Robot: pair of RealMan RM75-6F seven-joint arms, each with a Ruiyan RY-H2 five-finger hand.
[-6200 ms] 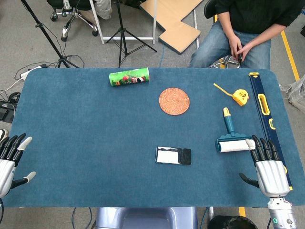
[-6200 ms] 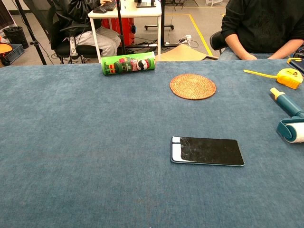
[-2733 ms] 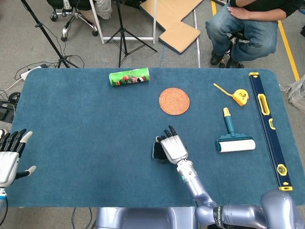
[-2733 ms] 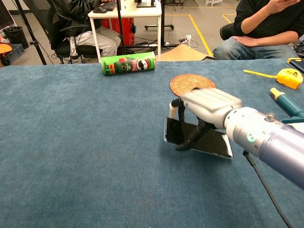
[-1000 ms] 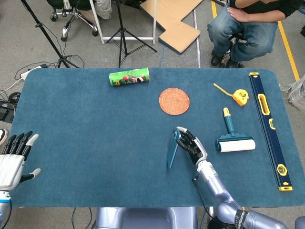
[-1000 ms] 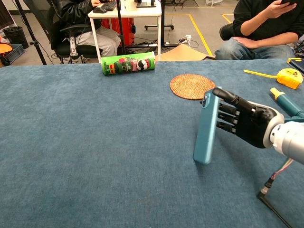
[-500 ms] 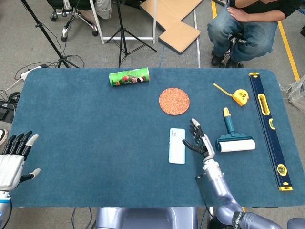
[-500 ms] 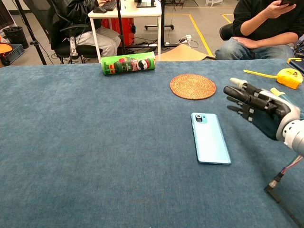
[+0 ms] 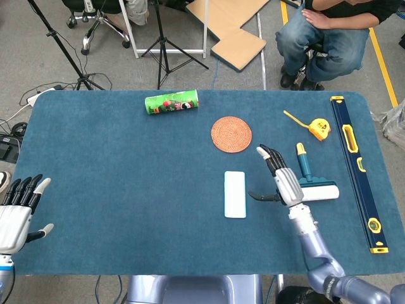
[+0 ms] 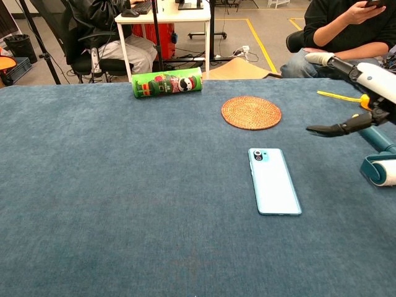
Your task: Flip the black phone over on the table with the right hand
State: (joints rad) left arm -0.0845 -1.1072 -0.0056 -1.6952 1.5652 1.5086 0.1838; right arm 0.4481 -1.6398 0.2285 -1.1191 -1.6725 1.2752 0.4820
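Note:
The phone (image 9: pixel 235 194) (image 10: pixel 274 180) lies flat on the blue table, its pale teal back with the camera lens facing up. My right hand (image 9: pixel 281 177) (image 10: pixel 356 80) hovers above the table to the right of the phone, fingers spread and empty, apart from the phone. At the table's near left corner my left hand (image 9: pixel 18 211) hovers with fingers apart and nothing in it; the chest view does not show it.
A lint roller (image 9: pixel 310 180) (image 10: pixel 377 151) lies right beside my right hand. A woven coaster (image 9: pixel 231 134), a green can (image 9: pixel 171 102), a yellow tape measure (image 9: pixel 317 128) and a long level (image 9: pixel 354 161) lie farther off. A seated person (image 9: pixel 329 31) is beyond the far edge.
The phone fell from standing on edge to lying flat with its teal back up. My right hand let go, lifted and drew away to the right.

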